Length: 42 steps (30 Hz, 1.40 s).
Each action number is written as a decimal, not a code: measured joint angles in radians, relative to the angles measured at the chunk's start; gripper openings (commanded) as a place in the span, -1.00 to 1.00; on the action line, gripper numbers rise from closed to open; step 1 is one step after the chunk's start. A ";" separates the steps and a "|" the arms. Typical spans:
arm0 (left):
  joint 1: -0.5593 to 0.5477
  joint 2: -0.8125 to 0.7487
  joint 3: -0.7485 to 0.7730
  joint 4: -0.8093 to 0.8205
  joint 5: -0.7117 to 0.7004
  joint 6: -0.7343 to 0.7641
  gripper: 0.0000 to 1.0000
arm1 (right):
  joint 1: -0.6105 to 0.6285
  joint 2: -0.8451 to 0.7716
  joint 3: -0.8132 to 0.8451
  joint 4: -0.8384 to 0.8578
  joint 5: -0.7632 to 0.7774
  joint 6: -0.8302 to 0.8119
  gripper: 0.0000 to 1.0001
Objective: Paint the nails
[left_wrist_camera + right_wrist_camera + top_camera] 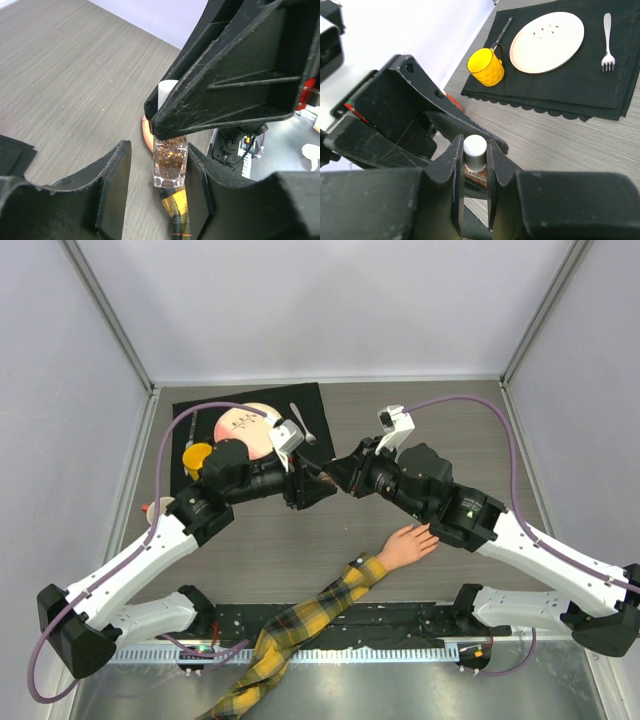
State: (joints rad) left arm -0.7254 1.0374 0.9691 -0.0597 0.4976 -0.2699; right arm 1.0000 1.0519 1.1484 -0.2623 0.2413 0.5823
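- Surface (pixel 440 430): grey wood-grain top, walled on three sides.
- Black placemat (pixel 200 405): far-left corner; carries the tableware listed below.
- Plaid sleeve (pixel 300 625): yellow and dark, running from the near edge diagonally toward the middle.
- Mannequin hand (pixel 405 545): pale peach, flat on the surface right of centre, fingers spread and pointing right, beside the right arm.
- Plate (pixel 547 41): cream, with a few small reddish marks, on the placemat.
- Yellow cup (pixel 485 66): upright at the placemat's corner; its yellow outside and black handle show.
- Bottle (pixel 170 160): clear glass, holding glittery orange-brown polish, in the air over mid-surface.
- Fork (pixel 606 42): on the placemat beside the plate.
- Left hand (pixel 159 165): partly open around the bottle, one pad against the glass, a gap at the other.
- Right hand (pixel 475 150): closed tight on the white cap (pixel 475 146) atop the bottle.
- The nails (pixel 431 537): at the mannequin fingertips, too small to make out; nearer the near edge than both hands, and to their right.
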 measured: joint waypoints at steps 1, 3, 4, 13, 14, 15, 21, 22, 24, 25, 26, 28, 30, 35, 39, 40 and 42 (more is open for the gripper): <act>0.000 0.003 0.000 0.000 0.002 -0.003 -0.12 | 0.001 0.002 0.001 0.003 0.002 0.001 -0.98; 0.000 0.006 0.000 0.000 0.005 -0.008 -0.27 | 0.005 0.007 0.004 0.005 0.007 0.002 -0.98; 0.000 0.006 0.000 0.000 0.007 -0.010 -0.33 | 0.007 0.009 0.004 0.008 0.011 0.002 -0.98; -0.001 0.006 0.000 0.002 0.018 -0.010 -1.00 | 0.015 0.014 0.005 0.006 0.032 0.011 -0.21; -0.001 0.006 0.000 -0.001 0.017 -0.010 -1.00 | 0.015 0.015 0.005 0.003 0.035 0.015 -0.08; -0.001 0.006 0.000 -0.003 0.013 -0.008 -1.00 | 0.017 0.016 0.009 -0.005 0.042 0.025 0.04; -0.001 0.014 0.001 -0.045 -0.054 0.021 -1.00 | 0.024 0.026 0.070 -0.141 0.130 0.069 0.29; -0.001 0.015 0.001 -0.053 -0.067 0.027 -1.00 | 0.024 0.029 0.088 -0.166 0.145 0.077 0.30; -0.001 0.015 0.001 -0.067 -0.088 0.042 -1.00 | 0.024 0.038 0.115 -0.194 0.165 0.087 0.32; -0.001 0.016 0.001 -0.072 -0.095 0.045 -1.00 | 0.024 0.048 0.135 -0.210 0.171 0.092 0.31; -0.001 0.016 0.001 -0.076 -0.101 0.048 -1.00 | 0.024 0.060 0.156 -0.225 0.178 0.096 0.31; -0.001 0.016 0.001 -0.081 -0.111 0.052 -1.00 | 0.025 0.091 0.198 -0.248 0.188 0.102 0.32; -0.001 0.016 0.001 -0.082 -0.114 0.056 -1.00 | 0.026 0.122 0.231 -0.260 0.194 0.102 0.30; -0.001 0.016 0.001 -0.083 -0.120 0.068 -1.00 | 0.026 0.175 0.265 -0.281 0.199 0.102 0.16; -0.001 0.016 0.001 -0.082 -0.120 0.069 -1.00 | 0.026 0.203 0.269 -0.293 0.197 0.107 0.00; -0.001 0.016 0.001 -0.081 -0.120 0.069 -1.00 | 0.026 0.209 0.269 -0.293 0.193 0.110 0.00; -0.001 0.015 0.001 -0.079 -0.120 0.069 -1.00 | 0.027 0.221 0.269 -0.293 0.185 0.115 -0.04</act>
State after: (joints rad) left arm -0.7265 1.0527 0.9699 -0.1390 0.3779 -0.2012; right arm 1.0267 1.2732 1.4174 -0.5552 0.4267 0.6971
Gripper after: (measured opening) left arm 0.296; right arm 0.504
